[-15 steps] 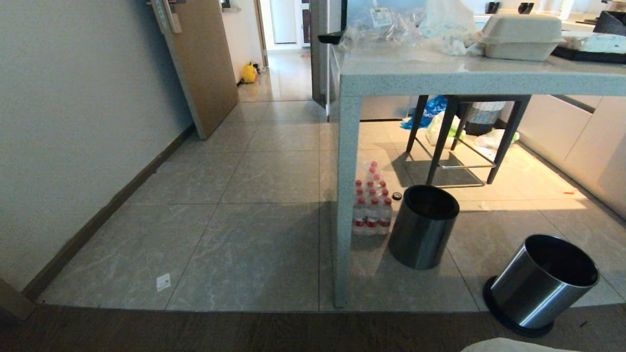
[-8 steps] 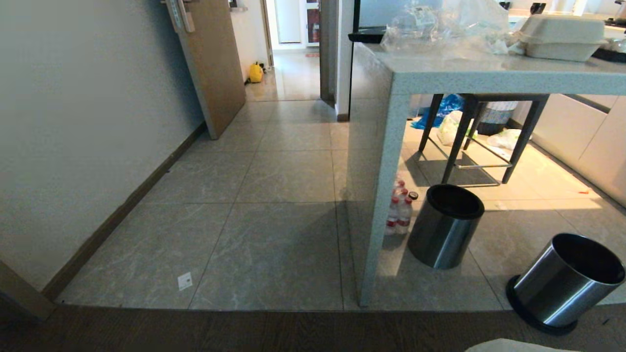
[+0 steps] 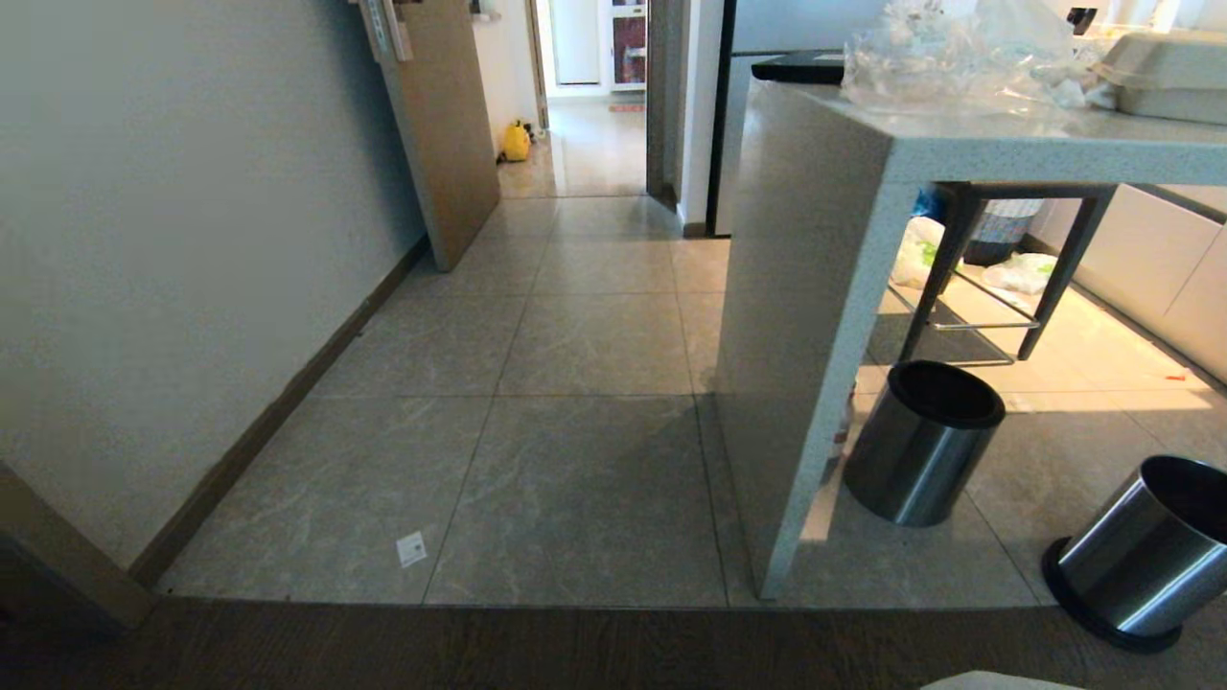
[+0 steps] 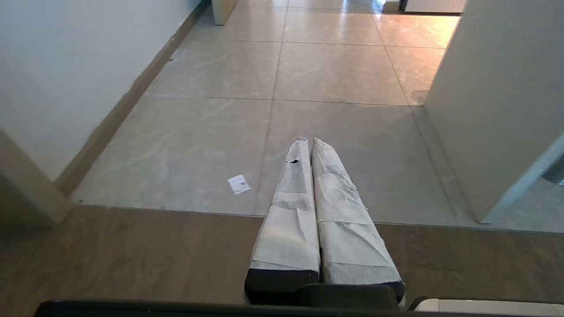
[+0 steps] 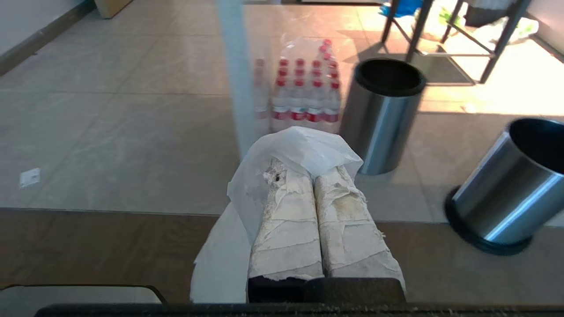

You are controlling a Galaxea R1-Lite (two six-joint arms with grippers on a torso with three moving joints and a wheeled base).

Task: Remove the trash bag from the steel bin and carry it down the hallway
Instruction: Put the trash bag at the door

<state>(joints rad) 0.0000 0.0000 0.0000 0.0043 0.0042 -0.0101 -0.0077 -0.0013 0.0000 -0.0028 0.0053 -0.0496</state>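
Note:
My right gripper (image 5: 312,171) is shut on the trash bag (image 5: 304,149). Its thin white plastic drapes over the taped fingertips and hangs down one side. An upright steel bin (image 3: 920,446) (image 5: 381,114) with a black rim stands under the table. A second steel bin (image 3: 1141,561) (image 5: 506,189), with a black base, leans at the right. Both show dark, empty insides. The hallway (image 3: 594,153) opens straight ahead past a brown door. My left gripper (image 4: 308,141) is shut on nothing, well above the floor tiles.
A stone table (image 3: 815,287) with a solid side panel stands at the right, with a stool (image 3: 997,278) behind it. Red-capped bottles (image 5: 304,92) sit by its leg. The brown door (image 3: 451,125) and cream wall (image 3: 192,240) bound the left. A paper scrap (image 3: 412,548) lies on the tiles.
The whole head view has swung to the left: table and bins slid to the right of the picture and the hallway came nearer the middle. Both arms have moved.

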